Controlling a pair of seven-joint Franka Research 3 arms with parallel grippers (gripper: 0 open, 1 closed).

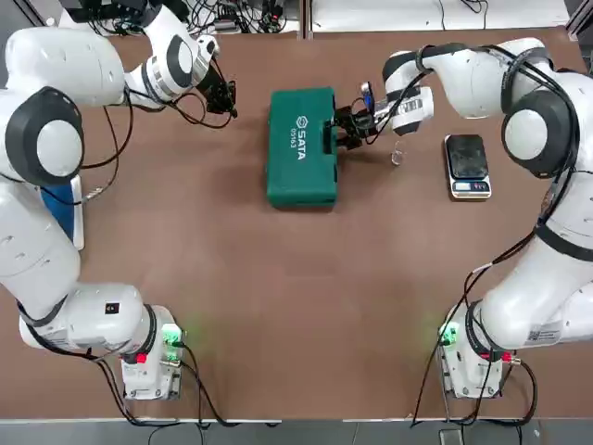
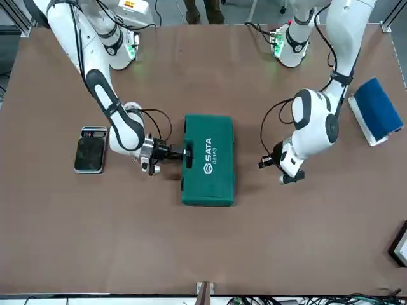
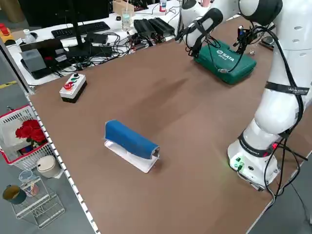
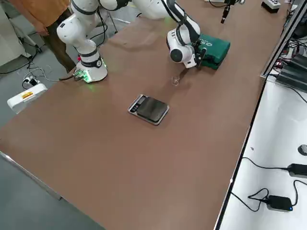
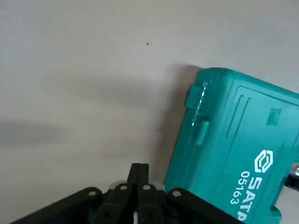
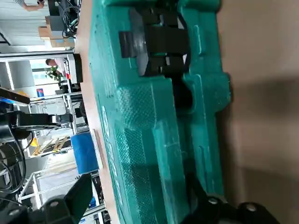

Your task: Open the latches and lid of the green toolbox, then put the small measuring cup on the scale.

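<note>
- Top view: the right gripper [image 1: 345,130], jaws spread, meets the handle edge of the shut green toolbox [image 1: 301,146], long axis near-to-far.
- Front view: the left gripper [image 2: 264,162], pinched shut and empty, hangs beyond the hinge side.
- Right side view: the small measuring cup [image 4: 175,81] stands between toolbox and scale [image 4: 149,109].

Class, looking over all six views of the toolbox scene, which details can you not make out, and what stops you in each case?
- Latches of the green toolbox: the right gripper covers the handle edge in the top view; whether they are undone cannot be told.
- Scale display: too small to read in any view.
- Small measuring cup: clear and tiny, contents not visible.
- Left gripper: the wrist view's bottom edge cuts its fingers' bases.
</note>
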